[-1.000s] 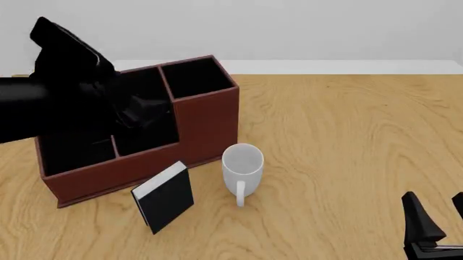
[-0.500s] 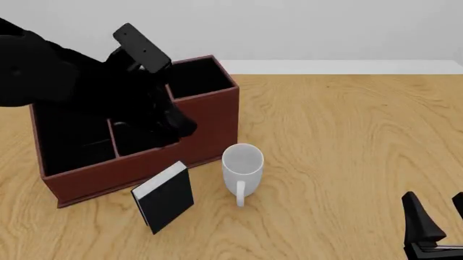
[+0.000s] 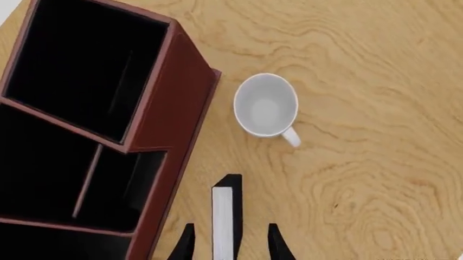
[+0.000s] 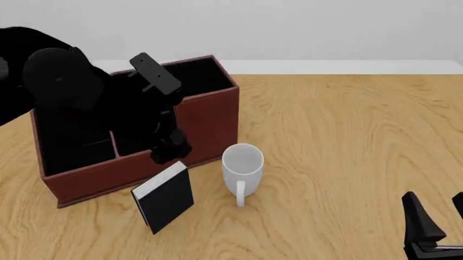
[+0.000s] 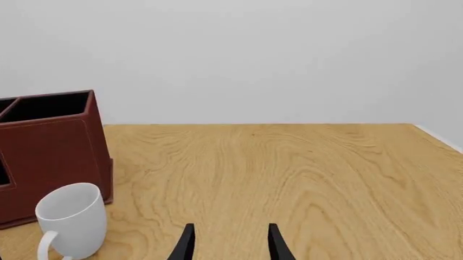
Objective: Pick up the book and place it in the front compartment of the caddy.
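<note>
Book: book (image 4: 165, 197) stands upright on the table (image 4: 347, 141), just in front of the caddy (image 4: 206, 122), beside the mug (image 4: 242, 165).
Left gripper: your left gripper (image 3: 229, 244) hovers above the book, jaws apart, straddling its white page edge; nothing grasped.
Right gripper: right gripper (image 5: 229, 242) spread, empty, well apart from the work.
Progress: approach aligned; grasp, lift and placement in the front compartment all remain.

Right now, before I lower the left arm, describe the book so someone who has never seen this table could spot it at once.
Find the big reddish-brown caddy on the left half of the table. Just in front of its low front wall, left of the white mug, the book stands upright on the wood. It is the only small black slab there, with a strip of white page edges along its top.
</note>
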